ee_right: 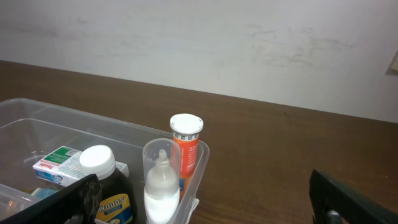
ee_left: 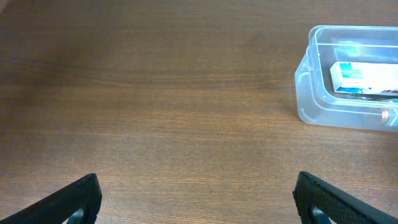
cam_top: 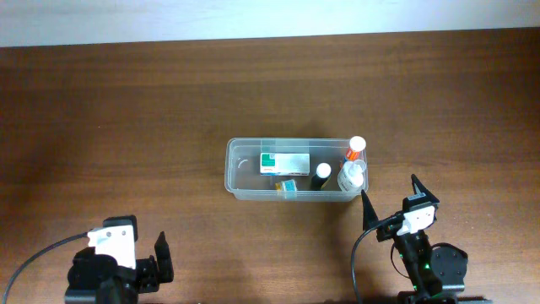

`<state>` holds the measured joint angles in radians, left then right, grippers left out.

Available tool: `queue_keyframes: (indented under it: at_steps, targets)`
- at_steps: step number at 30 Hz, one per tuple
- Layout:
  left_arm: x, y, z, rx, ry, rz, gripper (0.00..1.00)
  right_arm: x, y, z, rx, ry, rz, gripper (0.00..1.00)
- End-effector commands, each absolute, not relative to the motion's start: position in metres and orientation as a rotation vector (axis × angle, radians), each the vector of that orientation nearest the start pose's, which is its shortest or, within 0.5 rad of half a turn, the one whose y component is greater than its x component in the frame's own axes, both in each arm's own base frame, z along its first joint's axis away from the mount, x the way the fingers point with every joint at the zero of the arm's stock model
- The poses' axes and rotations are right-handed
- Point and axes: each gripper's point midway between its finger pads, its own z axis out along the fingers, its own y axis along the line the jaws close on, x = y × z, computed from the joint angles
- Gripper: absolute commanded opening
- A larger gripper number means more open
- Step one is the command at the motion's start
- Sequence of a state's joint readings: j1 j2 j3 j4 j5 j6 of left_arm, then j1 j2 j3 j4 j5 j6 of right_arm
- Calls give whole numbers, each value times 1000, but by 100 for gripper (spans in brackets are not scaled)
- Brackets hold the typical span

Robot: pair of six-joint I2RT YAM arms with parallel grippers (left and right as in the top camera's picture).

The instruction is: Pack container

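Note:
The clear plastic container sits mid-table. Inside lie a white-and-green box, a small item with a teal label, a dark bottle with a white cap, a clear-capped white bottle and an orange bottle with a white cap. My right gripper is open and empty, just near-right of the container; in the right wrist view the bottles stand close ahead. My left gripper is open and empty at the near left; its view shows the container far right.
The brown wooden table runs to a pale wall at the back. Cables trail from both grippers at the near edge.

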<state>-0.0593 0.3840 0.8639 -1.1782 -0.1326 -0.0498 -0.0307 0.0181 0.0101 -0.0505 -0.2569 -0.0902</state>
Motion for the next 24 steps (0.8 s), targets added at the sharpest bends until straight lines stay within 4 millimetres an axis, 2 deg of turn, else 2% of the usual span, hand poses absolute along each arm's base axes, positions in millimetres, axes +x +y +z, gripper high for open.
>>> queue_keyframes:
  at_steps: [1, 4, 9, 13, 21, 23, 24]
  targets:
    - [152, 16, 220, -82, 2242, 98, 99, 241, 42, 162, -276, 1603, 138, 98]
    - [152, 16, 217, -84, 2203, 94, 99, 241, 42, 162, -276, 1603, 138, 98]
    - [167, 16, 203, -90, 2071, 85, 99, 241, 42, 162, -276, 1603, 138, 98]
    - [189, 17, 189, -105, 1930, 80, 99, 241, 42, 162, -276, 1603, 138, 98]
    - [238, 25, 184, -171, 1612, 100, 99, 241, 42, 162, -276, 1603, 138, 99]
    - [245, 24, 169, -171, 1580, 90, 99, 241, 42, 162, -276, 1603, 138, 98]
    - [243, 24, 158, -160, 1639, 101, 99, 241, 42, 162, -276, 1603, 138, 98]
